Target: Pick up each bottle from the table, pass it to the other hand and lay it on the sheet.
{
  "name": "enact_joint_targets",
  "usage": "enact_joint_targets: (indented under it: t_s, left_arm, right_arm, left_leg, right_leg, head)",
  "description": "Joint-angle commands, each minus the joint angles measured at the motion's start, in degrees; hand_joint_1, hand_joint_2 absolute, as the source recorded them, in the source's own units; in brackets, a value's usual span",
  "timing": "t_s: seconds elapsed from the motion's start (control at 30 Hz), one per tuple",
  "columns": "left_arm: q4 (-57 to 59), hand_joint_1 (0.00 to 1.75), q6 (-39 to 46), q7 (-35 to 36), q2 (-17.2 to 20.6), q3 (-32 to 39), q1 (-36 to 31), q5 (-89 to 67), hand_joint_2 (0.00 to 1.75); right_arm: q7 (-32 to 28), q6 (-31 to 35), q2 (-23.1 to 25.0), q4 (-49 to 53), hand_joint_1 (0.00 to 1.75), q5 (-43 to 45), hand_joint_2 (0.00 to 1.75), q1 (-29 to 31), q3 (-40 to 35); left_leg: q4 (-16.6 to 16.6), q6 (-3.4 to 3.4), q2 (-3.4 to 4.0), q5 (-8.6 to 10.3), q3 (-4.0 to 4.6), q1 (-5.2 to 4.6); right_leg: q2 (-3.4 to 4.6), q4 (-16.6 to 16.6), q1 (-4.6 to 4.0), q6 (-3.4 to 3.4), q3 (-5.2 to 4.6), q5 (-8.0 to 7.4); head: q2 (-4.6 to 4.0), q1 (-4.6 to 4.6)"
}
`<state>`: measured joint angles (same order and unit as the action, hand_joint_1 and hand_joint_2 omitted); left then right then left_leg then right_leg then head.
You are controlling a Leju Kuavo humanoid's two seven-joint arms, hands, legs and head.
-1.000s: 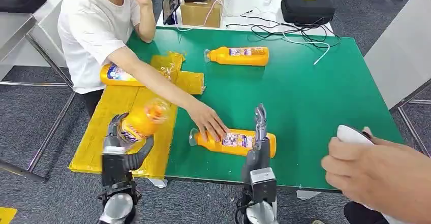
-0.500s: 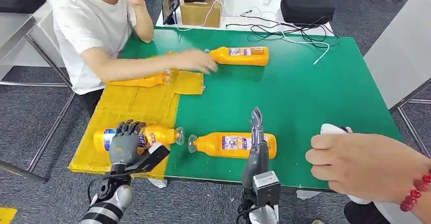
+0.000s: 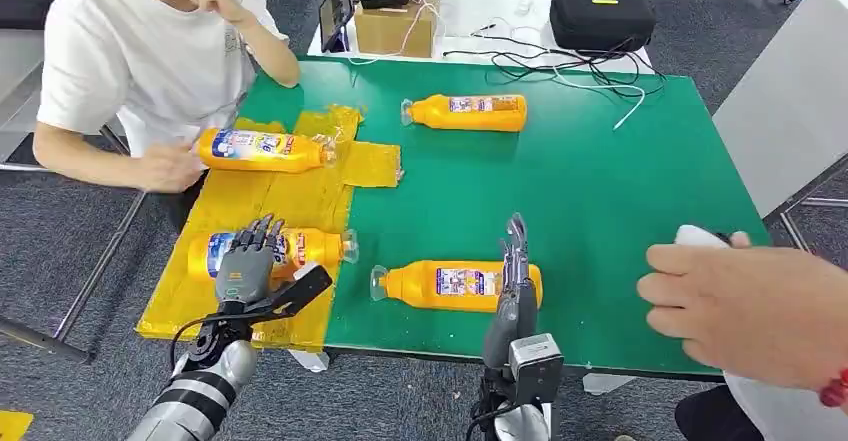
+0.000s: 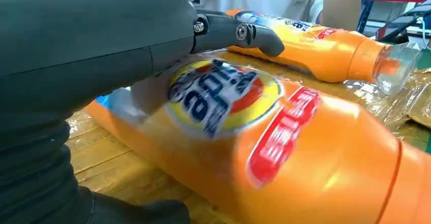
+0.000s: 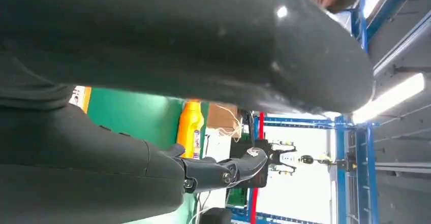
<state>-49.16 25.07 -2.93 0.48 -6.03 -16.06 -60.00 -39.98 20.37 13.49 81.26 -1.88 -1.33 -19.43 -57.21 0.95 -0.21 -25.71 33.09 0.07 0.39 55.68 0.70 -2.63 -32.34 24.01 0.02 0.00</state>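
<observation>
We count four orange bottles. Two lie on the yellow sheet (image 3: pixel 240 201): the far sheet bottle (image 3: pixel 262 149), touched by a seated person's hand (image 3: pixel 168 169), and the near sheet bottle (image 3: pixel 300 248). Two lie on the green table (image 3: pixel 620 181): the far table bottle (image 3: pixel 470 111) and the near table bottle (image 3: pixel 455 284). Our left hand (image 3: pixel 248 261) rests on the near sheet bottle, fingers spread flat, gripping nothing. Our right hand (image 3: pixel 514 261) stands edge-on with fingers straight over the near table bottle; we cannot tell if it touches.
</observation>
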Motion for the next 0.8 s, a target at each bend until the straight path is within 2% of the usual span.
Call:
enact_joint_targets:
  t_s: [0.03,0.27,0.37,0.53,0.6,0.73,0.8]
  left_arm:
    - [5.5,0.03,-1.0,0.6,2.0,-1.2,0.3,-0.1,1.75]
    - [4.2,0.00,-1.4,2.6,2.4,-2.2,1.0,-2.4,1.75]
    - [1.2,0.00,-3.5,0.5,1.5,-1.8,2.6,0.8,1.75]
    - [-10.1,0.00,-8.1,-5.4,0.5,-4.4,8.5,13.0,1.75]
    - [-13.2,0.00,-5.8,-7.3,-0.1,-5.4,9.9,14.8,1.75]
    - [-25.6,0.00,3.7,-17.3,-4.0,-6.4,14.5,24.9,1.75]
    - [-31.9,0.00,6.2,-18.7,-4.7,-7.8,16.2,28.1,1.75]
  right_arm:
    - [0.0,-0.1,0.2,-0.8,0.00,0.4,0.00,0.5,1.7]
    - [0.0,-0.5,0.2,-0.8,0.00,0.2,0.00,0.1,1.8]
    - [0.0,-0.4,0.2,-0.6,0.00,0.2,0.00,-0.2,2.4]
    - [0.0,-1.0,-0.4,-1.6,0.00,-0.3,0.00,0.1,3.3]
    - [0.0,-1.0,-0.5,-1.6,0.00,-0.4,0.00,0.1,3.3]
    - [0.0,0.4,-0.8,-1.0,0.00,-0.9,0.00,-1.3,2.9]
    - [0.0,1.7,-1.1,-0.3,0.00,-1.0,0.00,-1.7,2.3]
  left_leg:
    - [0.1,-0.05,0.13,-0.01,-0.17,0.00]
    - [0.1,-0.08,0.17,0.00,-0.23,0.04]
    - [0.1,-0.07,0.16,-0.01,-0.27,0.02]
    - [0.1,-0.03,0.20,-0.05,-0.32,0.00]
    - [0.1,-0.02,0.10,-0.06,-0.31,-0.01]
    - [0.0,0.00,-0.03,-0.07,-0.21,-0.01]
    - [-0.1,0.01,-0.10,-0.09,-0.03,0.01]
  right_leg:
    - [0.09,0.0,-0.01,0.08,0.12,-0.02]
    - [0.12,-0.1,-0.04,0.13,0.17,-0.03]
    - [0.12,0.0,-0.03,0.10,0.22,-0.02]
    - [0.16,-0.1,-0.01,0.06,0.26,0.00]
    - [0.06,-0.1,0.01,0.05,0.27,0.03]
    - [-0.08,-0.1,0.02,0.04,0.26,0.08]
    - [-0.16,0.0,0.00,0.05,0.12,0.10]
  head:
    - [0.00,0.00]
    - [0.00,0.02]
    - [-0.02,0.02]
    - [-0.02,0.02]
    - [-0.02,-0.02]
    - [-0.02,0.00]
    - [-0.02,0.02]
